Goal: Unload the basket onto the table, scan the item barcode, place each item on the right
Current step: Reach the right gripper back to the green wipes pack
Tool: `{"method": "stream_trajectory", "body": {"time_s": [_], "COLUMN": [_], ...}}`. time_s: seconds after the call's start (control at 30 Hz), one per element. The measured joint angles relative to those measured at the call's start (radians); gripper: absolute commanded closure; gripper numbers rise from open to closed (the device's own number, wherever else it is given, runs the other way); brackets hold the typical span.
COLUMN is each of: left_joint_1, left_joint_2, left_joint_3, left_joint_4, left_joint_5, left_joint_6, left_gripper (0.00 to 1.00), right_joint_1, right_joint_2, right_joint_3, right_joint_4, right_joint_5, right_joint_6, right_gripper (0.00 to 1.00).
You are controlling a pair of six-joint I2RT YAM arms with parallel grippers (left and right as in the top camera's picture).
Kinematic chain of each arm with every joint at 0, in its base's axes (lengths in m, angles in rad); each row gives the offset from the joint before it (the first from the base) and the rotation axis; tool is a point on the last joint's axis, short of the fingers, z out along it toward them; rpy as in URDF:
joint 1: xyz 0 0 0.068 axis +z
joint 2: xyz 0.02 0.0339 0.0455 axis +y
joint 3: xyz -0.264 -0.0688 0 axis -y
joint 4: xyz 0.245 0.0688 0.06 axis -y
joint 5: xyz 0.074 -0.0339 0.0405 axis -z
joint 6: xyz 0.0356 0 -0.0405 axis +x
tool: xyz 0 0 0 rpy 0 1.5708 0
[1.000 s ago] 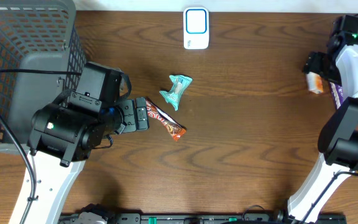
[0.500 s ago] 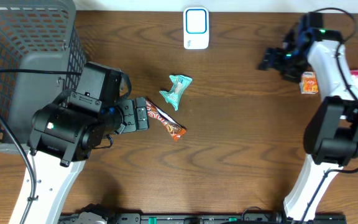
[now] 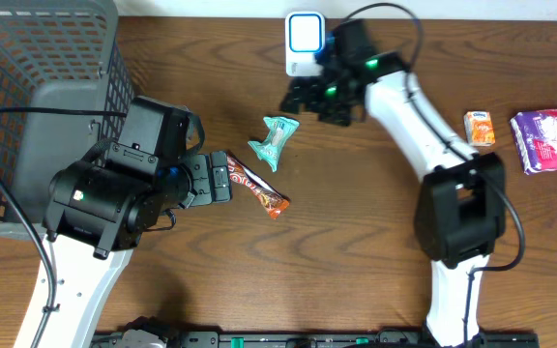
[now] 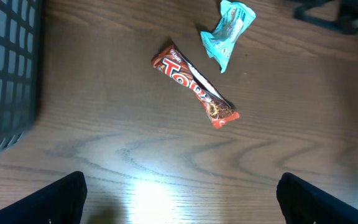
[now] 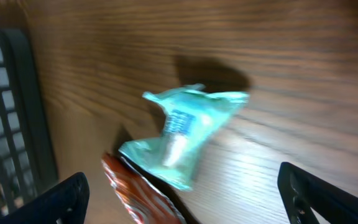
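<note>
Your right hand (image 3: 309, 101) hangs wide open and empty, just up-right of the teal wrapper (image 3: 274, 140) on the desk (image 3: 375, 242). The wrapper's long axis runs diagonally, away from that hand. Left hand (image 3: 219, 177), open too, sits farther off.
</note>
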Motion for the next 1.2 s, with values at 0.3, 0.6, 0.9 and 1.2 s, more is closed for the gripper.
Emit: {"method": "stream_trajectory", "body": {"time_s": [0.3,0.6,0.9,1.2], "left_joint_1": [0.0,0.0,0.0,0.0], "left_joint_2": [0.0,0.0,0.0,0.0], "left_joint_3": [0.0,0.0,0.0,0.0], "left_joint_4": [0.0,0.0,0.0,0.0], "left_joint_5": [0.0,0.0,0.0,0.0], "left_joint_6": [0.0,0.0,0.0,0.0], "left_gripper": [0.02,0.02,0.02,0.02], "right_joint_1": [0.182,0.259,0.249,0.235], "right_joint_2": [0.038,0.132,0.159,0.035], "right_joint_3": [0.0,0.0,-0.001,-0.002], "right_joint_4": [0.05,0.006,-0.185,-0.306], "right_joint_5": [0.289,0.505,0.628,0.822], "right_joint_6": [0.238,0.286,0.267,0.195], "right_gripper": [0.12,0.29,0.3,0.31]}}
